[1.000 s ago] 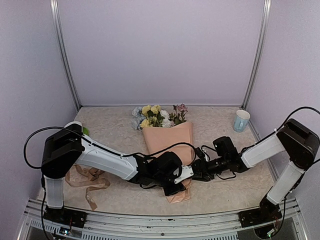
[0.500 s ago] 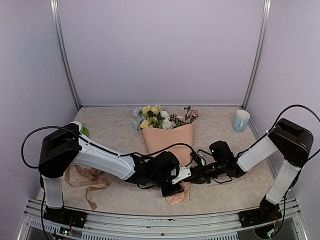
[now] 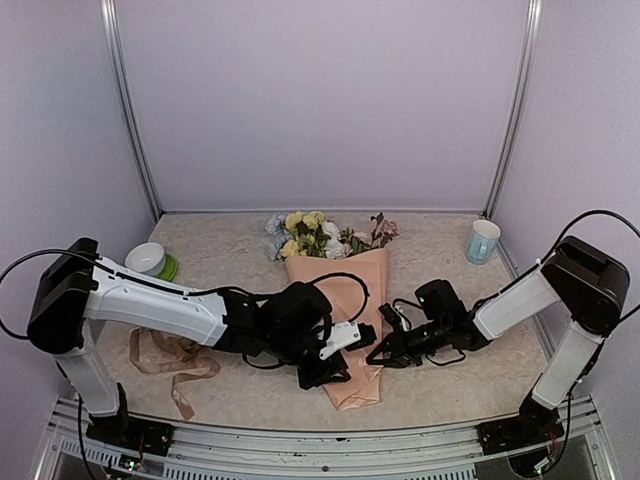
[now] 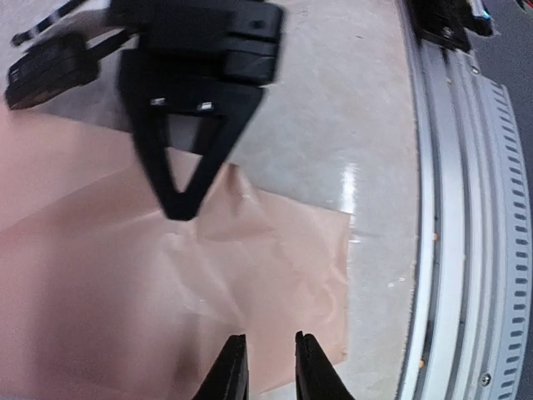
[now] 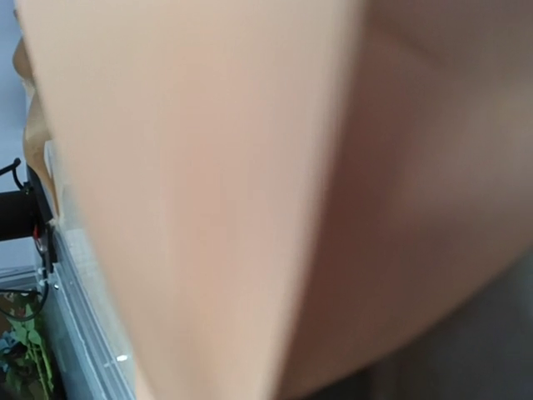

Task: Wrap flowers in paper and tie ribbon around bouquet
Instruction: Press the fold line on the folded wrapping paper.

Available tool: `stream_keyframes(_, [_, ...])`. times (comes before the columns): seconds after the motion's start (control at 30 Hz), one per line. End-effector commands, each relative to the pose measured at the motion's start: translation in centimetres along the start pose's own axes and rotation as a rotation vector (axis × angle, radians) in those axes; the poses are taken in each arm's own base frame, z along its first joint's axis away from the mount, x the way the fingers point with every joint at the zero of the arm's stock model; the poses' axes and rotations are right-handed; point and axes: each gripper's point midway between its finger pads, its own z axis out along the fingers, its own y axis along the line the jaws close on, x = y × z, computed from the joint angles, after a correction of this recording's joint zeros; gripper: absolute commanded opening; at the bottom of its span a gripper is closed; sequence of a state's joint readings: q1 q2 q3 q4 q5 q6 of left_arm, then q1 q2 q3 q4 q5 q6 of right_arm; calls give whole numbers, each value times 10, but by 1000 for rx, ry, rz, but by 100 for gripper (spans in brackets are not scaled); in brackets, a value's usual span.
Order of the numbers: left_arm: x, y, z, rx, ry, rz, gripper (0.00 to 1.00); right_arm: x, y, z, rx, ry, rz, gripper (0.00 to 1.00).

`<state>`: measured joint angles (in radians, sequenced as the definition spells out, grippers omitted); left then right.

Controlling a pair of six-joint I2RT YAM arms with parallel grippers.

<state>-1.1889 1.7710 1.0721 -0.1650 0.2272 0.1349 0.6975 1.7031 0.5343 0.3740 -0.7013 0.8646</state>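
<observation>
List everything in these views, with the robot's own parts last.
flowers: one bunch; yellow, white, pale blue and pink blooms; far middle of the table, sticking out of the paper's wide end
paper: one sheet; peach-pink; wrapped as a cone around the stems, narrow end towards the arms
ribbon: one; tan; loose on the table by the left arm's base
cup: one; pale blue; far right corner
round thing: one; white with green; left side
table: one; beige, textured
left gripper: one; black; jaws slightly apart over the paper's narrow end
right gripper: one; black; shut, tips at the paper, pinch unclear
</observation>
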Motion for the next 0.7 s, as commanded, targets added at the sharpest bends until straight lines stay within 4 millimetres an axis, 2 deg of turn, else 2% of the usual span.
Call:
stream_keyframes(0.0, [22,33,20,-89,97,-100,19,-1,0,1,28,3,-15,0])
stream_keyframes(0.13, [52,10,44,-62,223,-15,17,-2,0,1,37,5,-22,0])
stream_keyframes(0.23, [66,1,41,-39,253,-22,17,-4,0,0,48,3,-29,0])
stream_keyframes(0.37, [67,-18,29,56,250,-14,17,-5,0,0,58,2,-38,0])
stream_keyframes(0.5, [73,-34,33,108,296,18,17,-6,-2,0,66,2,-41,0])
stream_keyframes(0.6, [69,-33,30,118,316,32,14,-6,-2,0,67,3,-42,0])
stream_keyframes(0.67, [52,-21,18,84,240,2,13,-6,-2,0,66,5,-44,0])
